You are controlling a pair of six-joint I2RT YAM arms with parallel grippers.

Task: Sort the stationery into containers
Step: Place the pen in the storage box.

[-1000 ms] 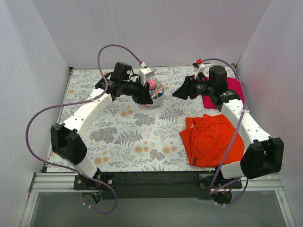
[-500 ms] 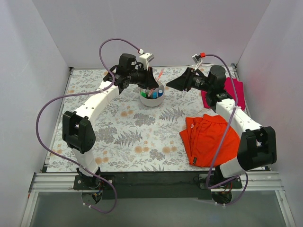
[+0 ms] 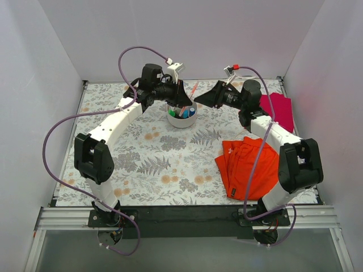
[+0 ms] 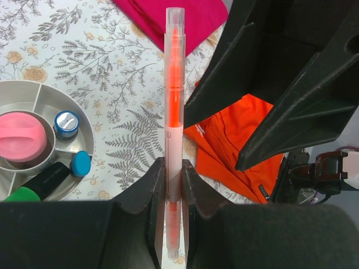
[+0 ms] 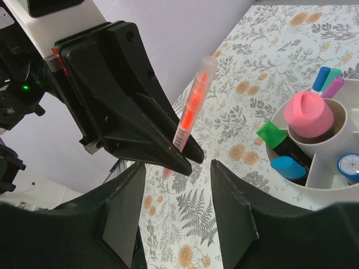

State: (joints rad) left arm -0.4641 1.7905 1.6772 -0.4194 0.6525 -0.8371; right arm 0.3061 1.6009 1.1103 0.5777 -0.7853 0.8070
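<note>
My left gripper point(image 3: 183, 97) is shut on the lower part of the orange-pink pen point(image 4: 174, 84) and holds it upright in the air just right of the bowl point(image 3: 181, 120). My right gripper point(image 3: 198, 100) is open and empty. Its fingers point(image 4: 291, 101) sit close beside the pen, apart from it. In the right wrist view the pen point(image 5: 190, 112) stands above my open right gripper point(image 5: 178, 185). The divided off-white bowl point(image 5: 314, 180) holds the pink-capped bottle point(image 5: 308, 115), a green-capped marker point(image 5: 271, 134), a blue-capped marker point(image 5: 289, 166) and the small blue cylinder point(image 5: 349, 165).
A folded orange cloth point(image 3: 252, 164) lies at the right front and a magenta cloth point(image 3: 279, 109) at the back right under my right arm. White walls enclose the floral table point(image 3: 153, 158) on three sides.
My left gripper has moved toward the back of the table with the orange-pink pen in it. My right gripper has swung left and now sits next to the pen.
</note>
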